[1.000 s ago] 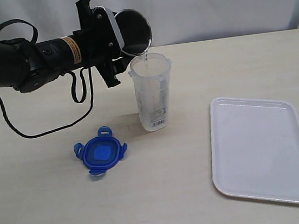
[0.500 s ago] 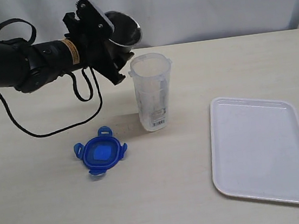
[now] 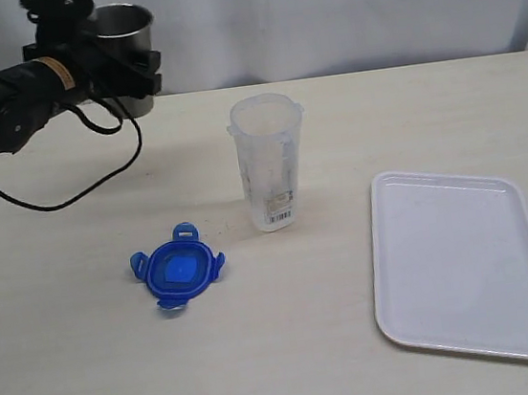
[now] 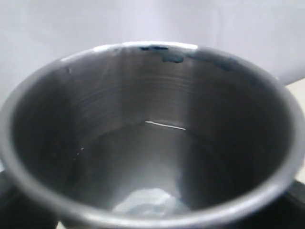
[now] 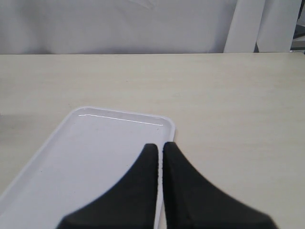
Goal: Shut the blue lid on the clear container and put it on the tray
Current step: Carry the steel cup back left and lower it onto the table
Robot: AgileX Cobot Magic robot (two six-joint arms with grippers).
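Tabletop (image 3: 93, 373): left fingers (image 3: 146, 72) around steel cup (image 3: 122, 24)

Pale wood-grain table (image 3: 295, 367) fills most of the frame. At ctr, slightly above mid-height: clear container (image 3: 268, 163), upright, mouth uncovered. Lower-left of it, near but not touching: blue lid (image 3: 178, 269), lying flat. Right side, mid to lower-right: white tray (image 3: 460, 265), flat, well apart from both. Upper left: black cable (image 3: 53, 204) loops down onto the surface.
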